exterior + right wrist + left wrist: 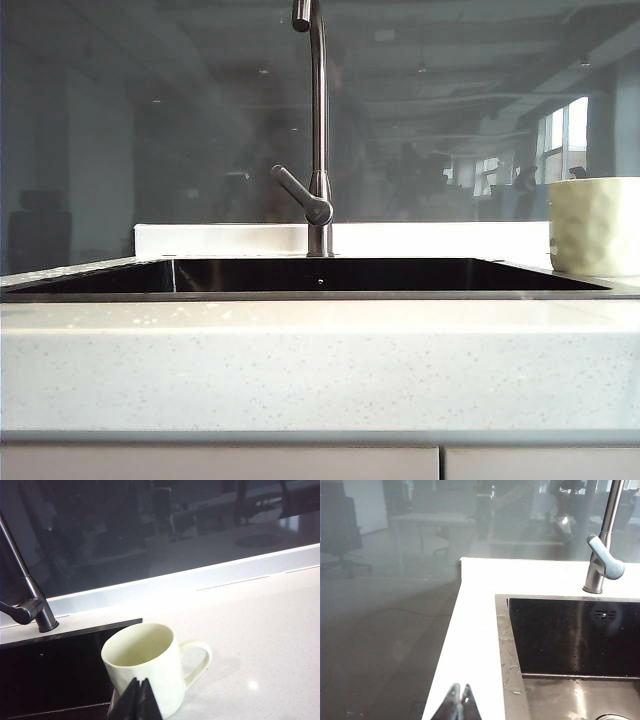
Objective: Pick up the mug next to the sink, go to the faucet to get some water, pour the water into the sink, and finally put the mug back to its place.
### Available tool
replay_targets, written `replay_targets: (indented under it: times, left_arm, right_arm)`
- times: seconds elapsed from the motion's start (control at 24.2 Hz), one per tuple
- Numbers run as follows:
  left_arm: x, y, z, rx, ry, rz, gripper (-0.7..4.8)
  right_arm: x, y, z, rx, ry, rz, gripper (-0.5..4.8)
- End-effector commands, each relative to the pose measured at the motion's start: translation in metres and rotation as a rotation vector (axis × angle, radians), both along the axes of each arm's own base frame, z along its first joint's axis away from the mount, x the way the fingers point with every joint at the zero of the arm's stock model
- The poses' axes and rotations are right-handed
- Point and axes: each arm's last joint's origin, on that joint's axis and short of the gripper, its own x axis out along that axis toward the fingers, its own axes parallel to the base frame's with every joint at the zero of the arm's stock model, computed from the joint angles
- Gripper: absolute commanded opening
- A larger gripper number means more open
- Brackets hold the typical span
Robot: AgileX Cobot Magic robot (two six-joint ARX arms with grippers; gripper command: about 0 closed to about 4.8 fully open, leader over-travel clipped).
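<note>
While neither arm shows in the exterior view, each wrist view catches the tips of its own hand. At the far left, the left hand (459,702) hangs over the pale speckled table (475,630), near the sink's left rim. Its two fingers are nearly closed, with nothing to be seen between them. Droplets sit on the metal rim beside it.

Next comes the sink (320,274), a wide dark basin with a thin metal edge, sunk into the table (320,360). In the left wrist view its wet floor and dark back wall are plain to see (570,640).

Behind the middle of the sink stands the faucet (318,130), a slim steel gooseneck rising upright from the strip of table at the back. Its short lever (300,193) sticks out to the left and slants upward from the base. No stream can be made out at the spout, whose tip shows just below the top edge of the exterior view.

To the right, the mug (594,226) stands upright on the table just beside the sink's right edge. From the right wrist view the mug (150,665) looks empty inside, with its loop handle turned away from the sink.

The right hand (139,700) hovers just in front of the mug, fingers clenched together and holding nothing; whether the tips touch the mug's wall I cannot tell.
</note>
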Motion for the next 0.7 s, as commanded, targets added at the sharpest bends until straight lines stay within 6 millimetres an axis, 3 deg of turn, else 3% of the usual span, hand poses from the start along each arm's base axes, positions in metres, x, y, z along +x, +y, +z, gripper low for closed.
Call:
replay_targets:
  times: [0.04, 0.7]
  left_arm:
    - [-0.0004, 0.0003, 0.0024, 0.007, -0.014, 0.008, -0.04]
    - [-0.0006, 0.0003, 0.0041, 0.006, -0.031, 0.007, -0.04]
  right_arm:
    - [-0.0001, 0.0, 0.0024, 0.001, -0.019, 0.0, -0.09]
    - [-0.0002, 0.0, 0.0024, 0.001, -0.02, 0.0, -0.09]
